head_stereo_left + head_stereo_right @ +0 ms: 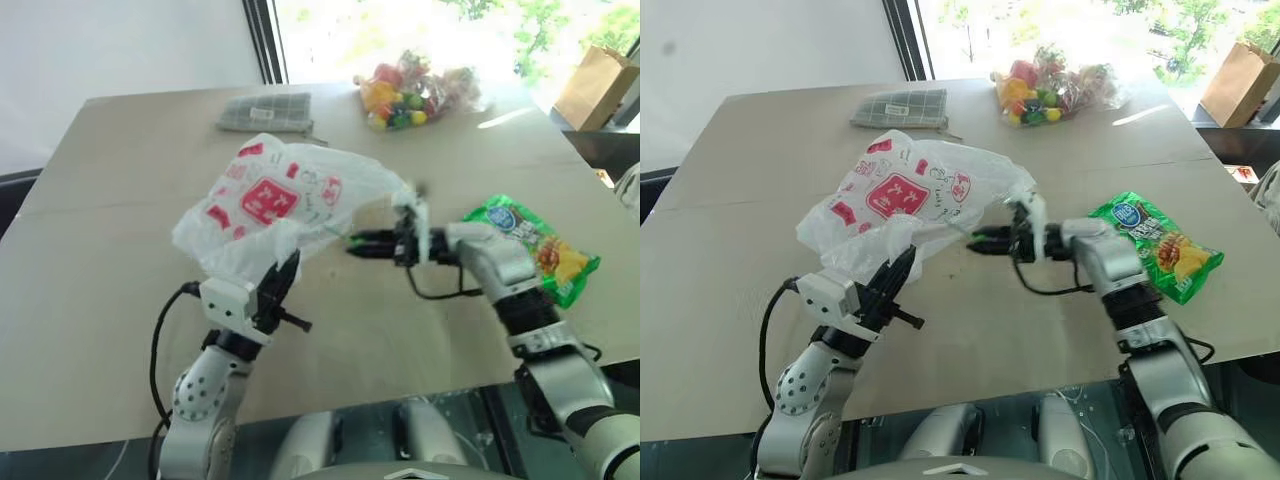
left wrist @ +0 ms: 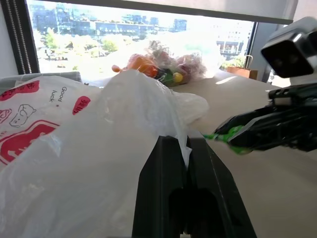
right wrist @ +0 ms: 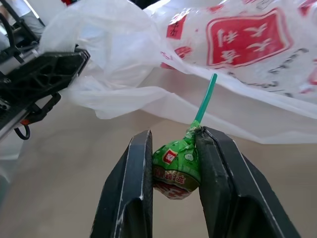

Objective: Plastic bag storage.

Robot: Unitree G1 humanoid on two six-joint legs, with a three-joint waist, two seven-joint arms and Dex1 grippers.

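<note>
Holding the plastic bag [image 1: 285, 195] up off the counter [image 1: 100, 290] with my left tool [image 1: 283, 278], fingers pinched fully together on a fold of its lower edge; left wrist view shows the thin white film squeezed between the two black fingers [image 2: 161, 183]. Bag is crinkly, translucent white, red square logo and red prints on the side, puffed up and hanging over the counter's middle, slightly left of centre. My right tool [image 3: 174, 171] points sideways toward the bag, jaws partly closed on a small green-wrapped lollipop [image 3: 177, 166], the green stick poking out past the fingertips toward the bag. Lollipop sits just beside the bag's right-hand edge, under the overhanging film; contact between stick tip and film I can't tell. The white piece by the right tool's wrist in the head views is the tool's own camera housing. Further right on the counter, a shiny green snack packet [image 1: 535, 245] lies flat near the right edge, behind my right forearm. Far side: a grey-green checked cloth [image 1: 268, 110], folded, lying flat behind the bag, well apart from it. Far right of that, a clear bag of colourful small items [image 1: 405, 90] near the window. Brown paper bag [image 1: 597, 85] stands off the counter at the far right corner.
</note>
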